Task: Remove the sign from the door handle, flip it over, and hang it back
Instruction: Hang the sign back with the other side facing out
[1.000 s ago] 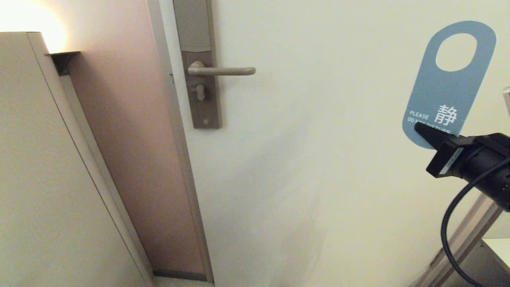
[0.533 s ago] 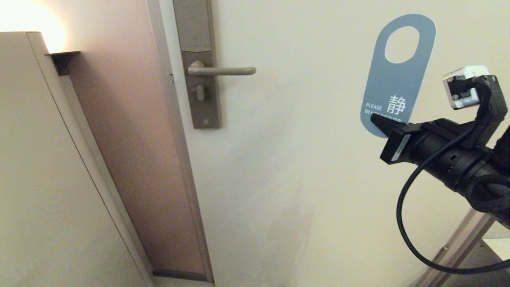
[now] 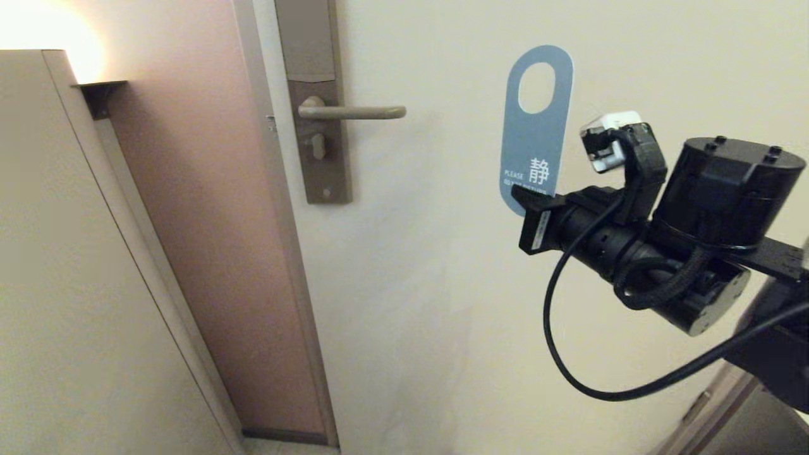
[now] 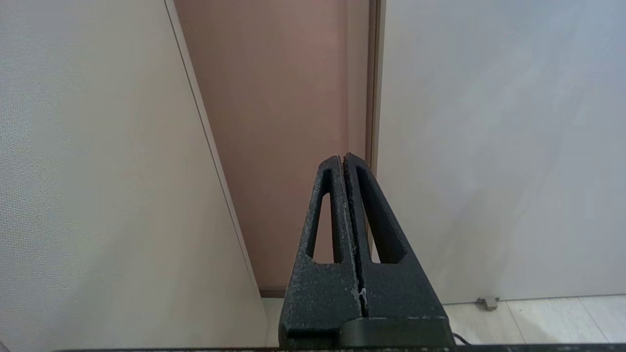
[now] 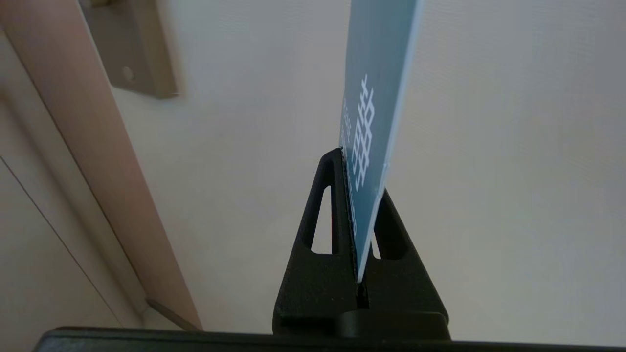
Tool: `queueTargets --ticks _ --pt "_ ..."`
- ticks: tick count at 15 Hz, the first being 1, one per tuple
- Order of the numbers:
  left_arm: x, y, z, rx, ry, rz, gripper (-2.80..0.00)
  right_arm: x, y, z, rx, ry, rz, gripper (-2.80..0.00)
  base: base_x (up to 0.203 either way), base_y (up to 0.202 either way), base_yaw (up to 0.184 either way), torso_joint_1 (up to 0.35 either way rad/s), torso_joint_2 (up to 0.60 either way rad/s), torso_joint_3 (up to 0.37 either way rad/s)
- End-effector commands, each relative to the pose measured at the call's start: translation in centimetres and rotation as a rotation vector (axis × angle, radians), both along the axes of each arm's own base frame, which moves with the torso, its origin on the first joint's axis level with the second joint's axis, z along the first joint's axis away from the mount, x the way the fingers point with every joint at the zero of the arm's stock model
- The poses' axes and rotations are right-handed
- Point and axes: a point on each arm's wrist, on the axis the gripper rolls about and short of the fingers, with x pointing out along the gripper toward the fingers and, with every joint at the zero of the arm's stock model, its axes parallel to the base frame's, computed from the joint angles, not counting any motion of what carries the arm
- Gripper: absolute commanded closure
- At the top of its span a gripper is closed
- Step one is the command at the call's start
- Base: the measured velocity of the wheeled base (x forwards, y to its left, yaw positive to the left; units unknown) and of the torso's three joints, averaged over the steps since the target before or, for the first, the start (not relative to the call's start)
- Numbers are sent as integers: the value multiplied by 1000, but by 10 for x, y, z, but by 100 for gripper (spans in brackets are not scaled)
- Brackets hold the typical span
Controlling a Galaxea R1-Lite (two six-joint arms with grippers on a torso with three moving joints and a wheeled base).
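While the right gripper (image 3: 529, 201) is pinching the rounded lower end of the sign (image 3: 536, 126), its jaws are clamped flat on the card, and the right wrist view is showing the sign (image 5: 371, 112) at a steep slant, its lettering visible, rising out of the slot between the two black fingers (image 5: 323, 234). The card is standing upright in mid-air, hole uppermost, teal face with the white "PLEASE DO NOT DISTURB" lettering turned toward the head camera, in front of the pale door (image 3: 442, 284) and not touching it as far as can be told. It is hanging well to the right of the door handle (image 3: 354, 112), whose free tip is pointing toward the sign, with the hole sitting slightly above lever level. The lever is bare, mounted on its backplate (image 3: 316, 95) near the door's left edge.

Judging by this, the step in hand is carrying the sign to the lever for rehanging. Doing it well is calling for turning the card so its hole is facing the lever's tip, then sliding it on along the lever's axis, and releasing only once the top of the hole is resting on the bar. Which face should end outward cannot be settled here.

The left gripper (image 4: 346, 161) is held still in the air, well above the floor, jaws pressed together on nothing.
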Motion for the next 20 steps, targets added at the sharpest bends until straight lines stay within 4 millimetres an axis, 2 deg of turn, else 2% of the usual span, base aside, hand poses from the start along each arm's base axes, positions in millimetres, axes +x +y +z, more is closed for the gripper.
queueTargets --ticks 1,15,20 --pt "0 0 0 0 1 0 0 13 14 -10 -13 18 9 0 0 0 0 0 0 0" --pt "0 0 0 0 1 0 0 49 66 -18 -30 -18 37 0 0 0 0 0 0 0" --pt "0 0 0 0 1 0 0 53 88 -25 -39 -26 72 0 0 0 0 0 0 0"
